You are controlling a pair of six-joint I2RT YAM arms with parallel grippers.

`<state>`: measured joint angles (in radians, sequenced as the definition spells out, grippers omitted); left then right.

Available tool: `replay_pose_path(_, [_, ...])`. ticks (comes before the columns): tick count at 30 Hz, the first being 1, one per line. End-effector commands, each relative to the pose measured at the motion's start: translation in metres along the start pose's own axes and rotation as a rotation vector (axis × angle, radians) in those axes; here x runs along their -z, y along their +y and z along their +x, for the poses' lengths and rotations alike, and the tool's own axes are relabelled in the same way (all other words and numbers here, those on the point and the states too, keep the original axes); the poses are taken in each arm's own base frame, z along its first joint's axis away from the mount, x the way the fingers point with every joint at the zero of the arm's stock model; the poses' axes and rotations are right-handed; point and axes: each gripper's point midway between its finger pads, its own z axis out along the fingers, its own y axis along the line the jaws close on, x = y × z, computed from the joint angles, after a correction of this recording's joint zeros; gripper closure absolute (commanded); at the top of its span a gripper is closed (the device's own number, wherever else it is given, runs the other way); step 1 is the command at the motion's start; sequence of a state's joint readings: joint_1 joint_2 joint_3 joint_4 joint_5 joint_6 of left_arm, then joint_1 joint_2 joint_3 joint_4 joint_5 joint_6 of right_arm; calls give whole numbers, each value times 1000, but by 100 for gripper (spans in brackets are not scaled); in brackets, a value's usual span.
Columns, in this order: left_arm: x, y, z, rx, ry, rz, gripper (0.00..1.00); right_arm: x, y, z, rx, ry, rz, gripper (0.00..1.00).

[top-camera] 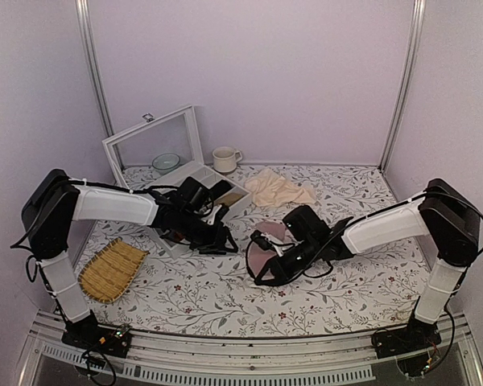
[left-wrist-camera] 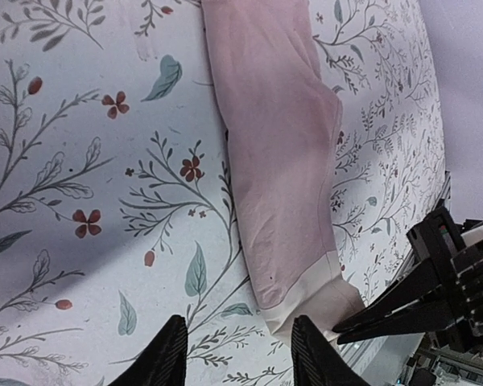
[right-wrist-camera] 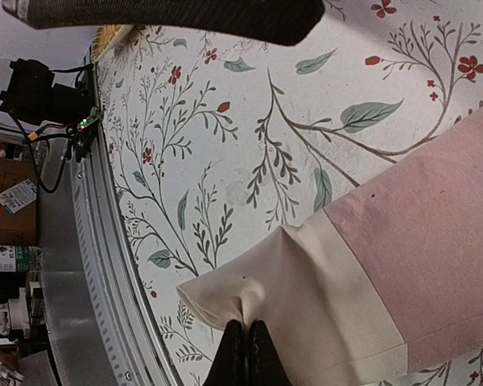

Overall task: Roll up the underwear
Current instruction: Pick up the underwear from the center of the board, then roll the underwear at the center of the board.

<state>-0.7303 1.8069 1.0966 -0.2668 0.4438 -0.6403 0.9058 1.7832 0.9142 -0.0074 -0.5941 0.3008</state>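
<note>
The underwear [top-camera: 264, 256] lies on the floral tablecloth at the middle, dusty pink with a cream waistband. In the left wrist view the pink body [left-wrist-camera: 282, 161] runs down to the waistband [left-wrist-camera: 326, 299]. My right gripper [right-wrist-camera: 247, 347] is shut on a pinched fold of the waistband [right-wrist-camera: 306, 281], near the table's front edge; it also shows in the top view [top-camera: 262, 272]. My left gripper [left-wrist-camera: 237, 358] is open and empty, hovering just left of the underwear, its fingers [left-wrist-camera: 165, 362] apart; in the top view it sits beside the garment [top-camera: 220, 241].
A plain beige cloth [top-camera: 278, 190] lies behind the underwear. A white box with a raised glass lid [top-camera: 157, 141], a small bowl [top-camera: 166, 162] and a mug [top-camera: 224, 159] stand at the back left. A woven tray [top-camera: 111, 269] lies front left.
</note>
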Motion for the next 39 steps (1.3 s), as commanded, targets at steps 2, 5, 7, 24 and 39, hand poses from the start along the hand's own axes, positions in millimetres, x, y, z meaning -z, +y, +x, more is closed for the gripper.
replay_pose_path(2, [-2,-5,4,-28,12,24,56,13,19,-27,-1,-46,-115,100])
replay_pose_path(5, [-2,-7,5,-37,12,25,56,9,14,-26,-18,-34,-126,100])
replay_pose_path(7, [-2,-6,5,-37,12,22,56,8,13,-27,-23,-30,-129,100])
replay_pose_path(24, [-2,-11,8,-66,20,35,56,-6,-20,-13,-116,19,-115,100])
replay_pose_path(39, [0,-19,13,-114,28,48,56,-15,-49,-14,-169,25,-72,100])
